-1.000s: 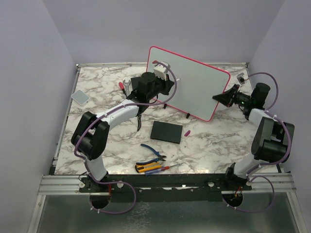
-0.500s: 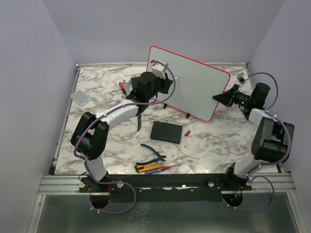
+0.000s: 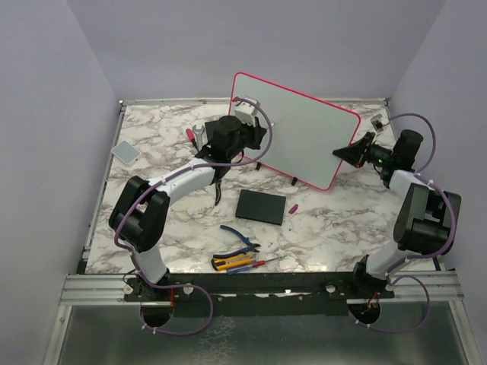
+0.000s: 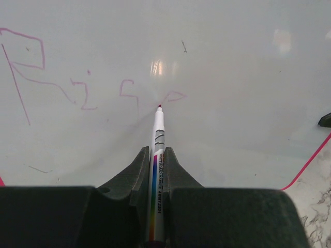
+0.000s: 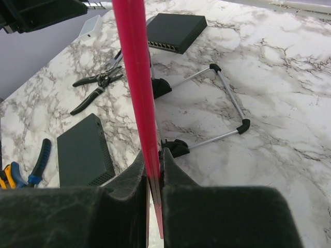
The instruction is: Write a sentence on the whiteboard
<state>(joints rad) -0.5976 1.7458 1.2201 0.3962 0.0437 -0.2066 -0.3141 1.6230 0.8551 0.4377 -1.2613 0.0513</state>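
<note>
Top external view showed the marble table (image 3: 335,220) with the whiteboard (image 3: 304,133) standing on it toward the far middle, leaning back on a wire stand (image 5: 227,103) and by far the biggest thing there. The two arms met it from opposite sides. The left gripper (image 3: 262,131) was up against the left part of the writing face, and the right gripper (image 3: 346,152) was at the right-hand edge.

The right wrist view showed those jaws closed tight on the pink-red frame, which ran straight up between them. The left wrist view showed the left jaws pinched on a marker (image 4: 158,129), its front end sticking out ahead toward the board. The sentence (image 4: 124,94) was barely begun: a few thin, faint pink letters ran across the upper left, ending in a small loop just beside the marker's tip. Whether the tip was touching the surface could not be told.

The main risk looked to be pressure. The board stood on a light stand and was held at only one edge, so a hard push from the marker would probably swing or rock it, skewing the strokes or working the thin frame out of the right jaws. Too light a touch would likely leave gaps, since the lines were already pale. The marker was held along most of its barrel, but side drag could tilt it in the grip and distort the letters.
</note>
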